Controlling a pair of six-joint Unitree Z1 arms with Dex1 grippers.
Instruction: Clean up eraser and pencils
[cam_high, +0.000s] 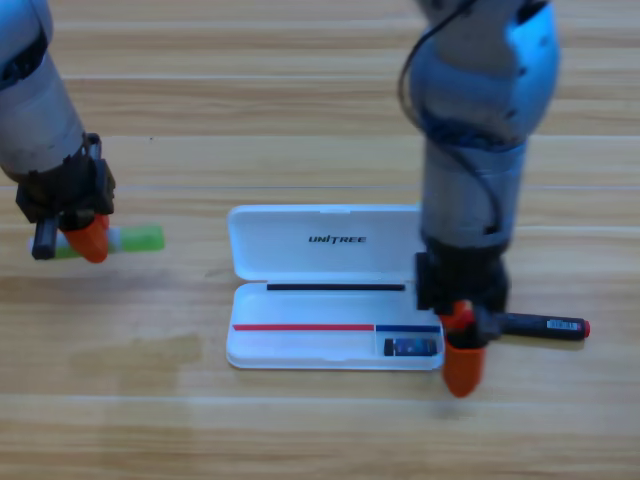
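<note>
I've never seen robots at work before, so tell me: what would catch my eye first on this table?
Probably the open white case in the middle of the wooden table, with a small dark eraser already in its lower right corner. On the left, the left pincer sits on a light green pencil. At the case's right edge, the right pincer is at the black, red-capped pencil, which sticks out to the right.
</note>
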